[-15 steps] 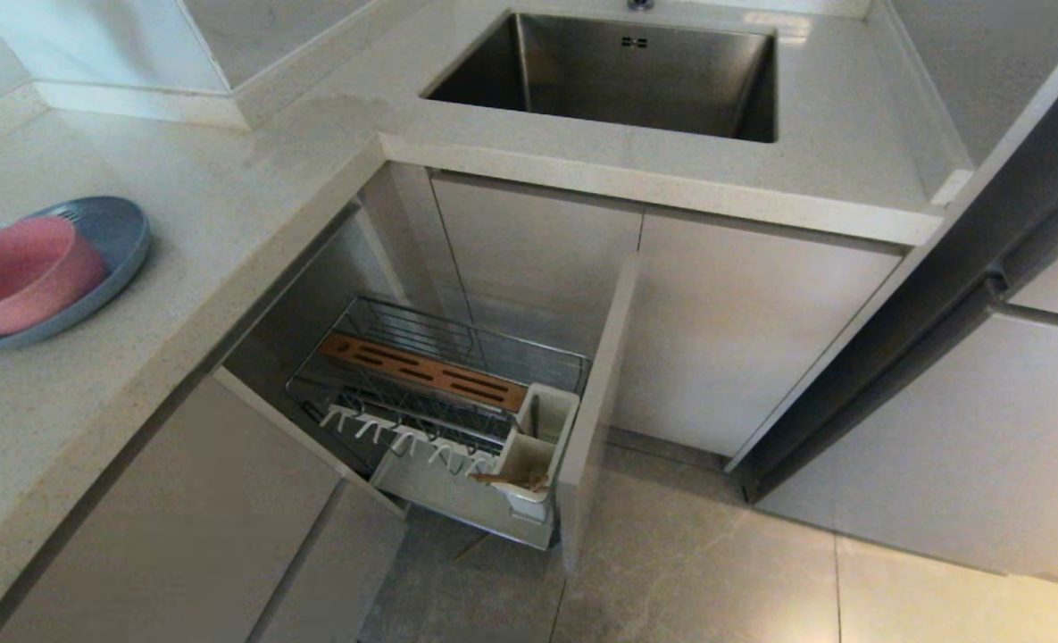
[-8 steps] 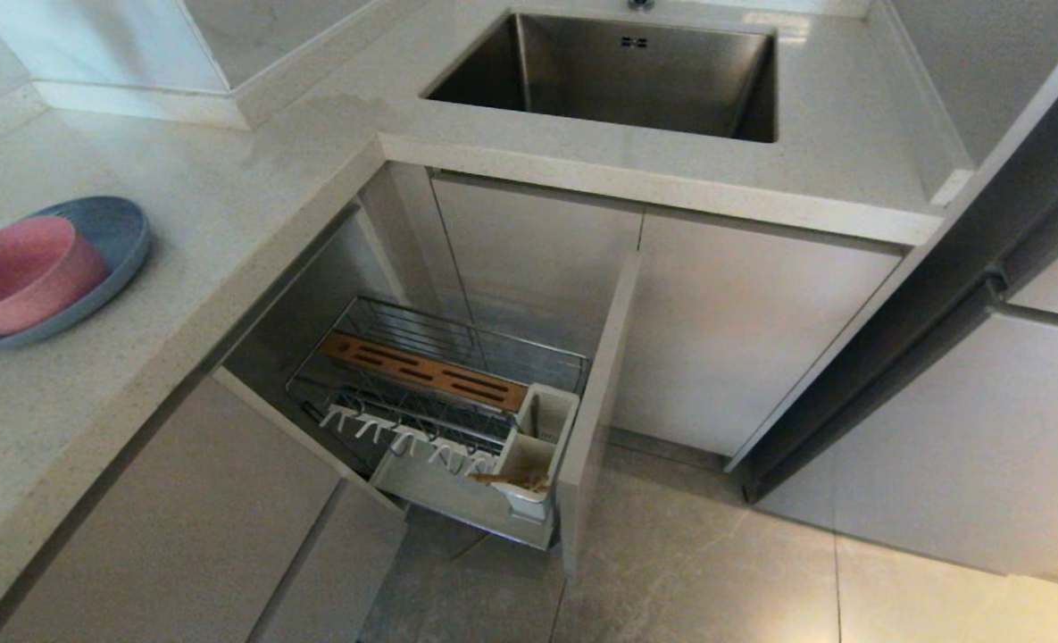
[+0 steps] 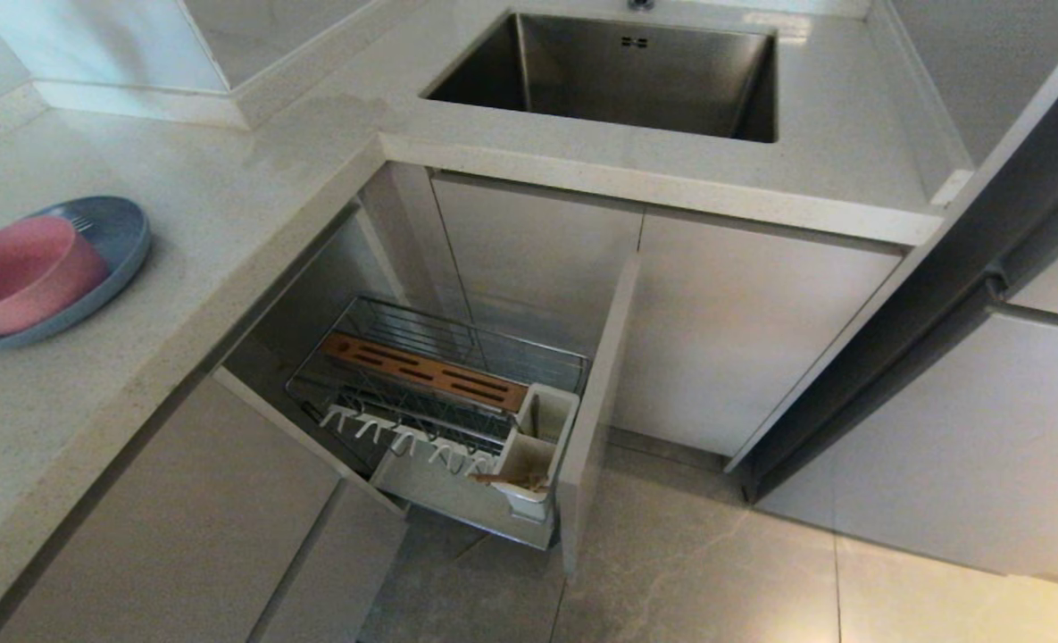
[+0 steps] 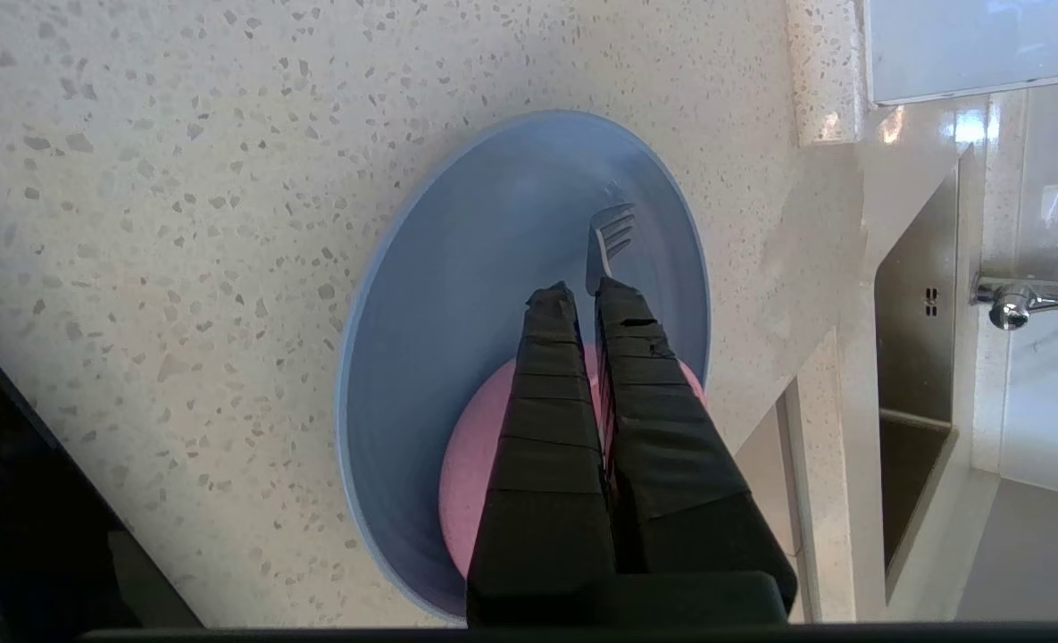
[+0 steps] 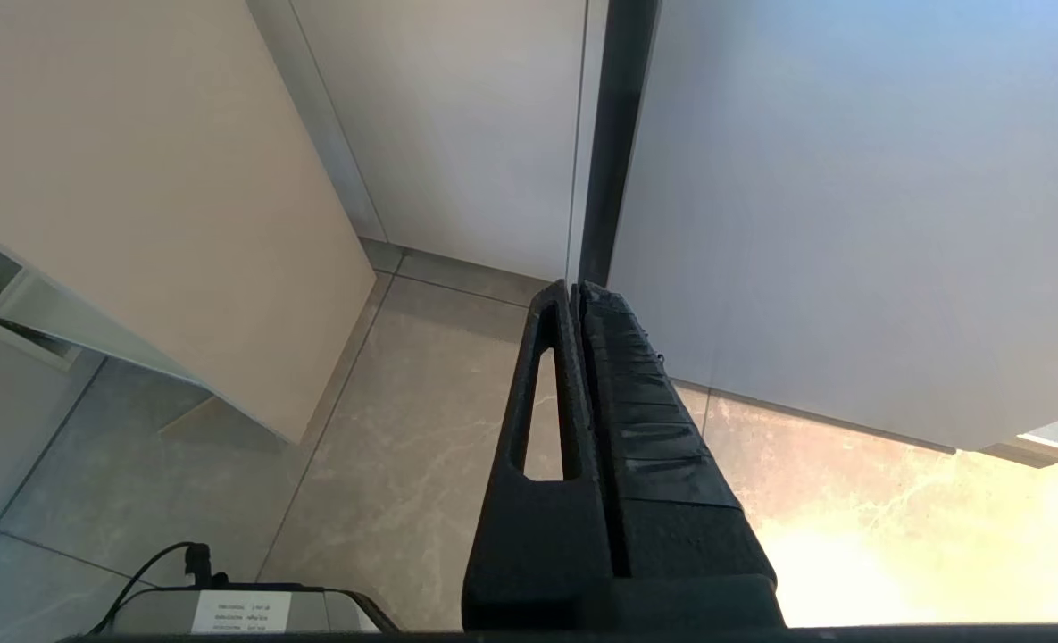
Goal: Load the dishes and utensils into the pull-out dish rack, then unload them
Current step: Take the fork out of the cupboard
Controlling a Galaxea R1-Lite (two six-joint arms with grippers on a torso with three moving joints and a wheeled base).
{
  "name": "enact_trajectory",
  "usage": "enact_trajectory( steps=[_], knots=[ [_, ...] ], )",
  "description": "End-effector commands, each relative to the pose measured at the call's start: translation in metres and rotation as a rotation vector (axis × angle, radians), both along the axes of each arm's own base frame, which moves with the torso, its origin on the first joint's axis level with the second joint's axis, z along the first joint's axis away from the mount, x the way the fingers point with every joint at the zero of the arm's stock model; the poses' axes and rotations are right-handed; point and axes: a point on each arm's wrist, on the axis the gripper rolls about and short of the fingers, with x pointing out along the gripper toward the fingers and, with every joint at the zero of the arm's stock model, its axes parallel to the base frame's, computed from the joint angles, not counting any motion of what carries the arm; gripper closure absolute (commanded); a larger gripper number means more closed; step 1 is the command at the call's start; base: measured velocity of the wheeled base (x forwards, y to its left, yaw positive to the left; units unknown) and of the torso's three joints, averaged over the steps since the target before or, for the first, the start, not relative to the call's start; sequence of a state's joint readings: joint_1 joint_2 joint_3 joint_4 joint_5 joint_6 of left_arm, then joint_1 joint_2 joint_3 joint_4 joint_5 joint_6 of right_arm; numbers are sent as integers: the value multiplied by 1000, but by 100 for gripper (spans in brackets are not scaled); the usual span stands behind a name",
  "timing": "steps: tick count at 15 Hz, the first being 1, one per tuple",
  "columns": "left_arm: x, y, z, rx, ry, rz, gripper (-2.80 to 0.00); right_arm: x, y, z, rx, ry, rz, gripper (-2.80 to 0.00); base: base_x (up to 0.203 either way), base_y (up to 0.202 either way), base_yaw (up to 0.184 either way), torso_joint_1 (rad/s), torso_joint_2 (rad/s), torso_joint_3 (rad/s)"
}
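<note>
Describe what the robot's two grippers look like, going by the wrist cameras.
The left gripper has two long black fingers tapering to the tips, wrapped in ridged, slightly torn black tape. The right gripper is black too: one finger is taped, the other is bare moulded plastic with a long slot through it. No cables or markings show on either.

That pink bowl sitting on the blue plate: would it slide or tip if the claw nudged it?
The pink bowl looks like matte plastic, so probably light. It is low and wide, so it should slide rather than tip. The blue plate beneath looks smooth, so a nudge might move both.
</note>
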State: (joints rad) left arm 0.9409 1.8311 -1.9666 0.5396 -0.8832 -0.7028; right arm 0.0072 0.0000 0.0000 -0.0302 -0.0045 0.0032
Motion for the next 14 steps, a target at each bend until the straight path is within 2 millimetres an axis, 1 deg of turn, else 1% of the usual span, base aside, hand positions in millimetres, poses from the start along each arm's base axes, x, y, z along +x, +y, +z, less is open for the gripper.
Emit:
enact_trajectory(
  steps=[1,14],
  knots=[
    [1,2,-3,-8,3,-3,0,1,0,-3,0,9,0,0,0,0,0,0,0,0],
    [2,5,-1,17,-16,-3,0,1,0,-2,0,7,0,0,0,0,0,0,0,0]
  ],
)
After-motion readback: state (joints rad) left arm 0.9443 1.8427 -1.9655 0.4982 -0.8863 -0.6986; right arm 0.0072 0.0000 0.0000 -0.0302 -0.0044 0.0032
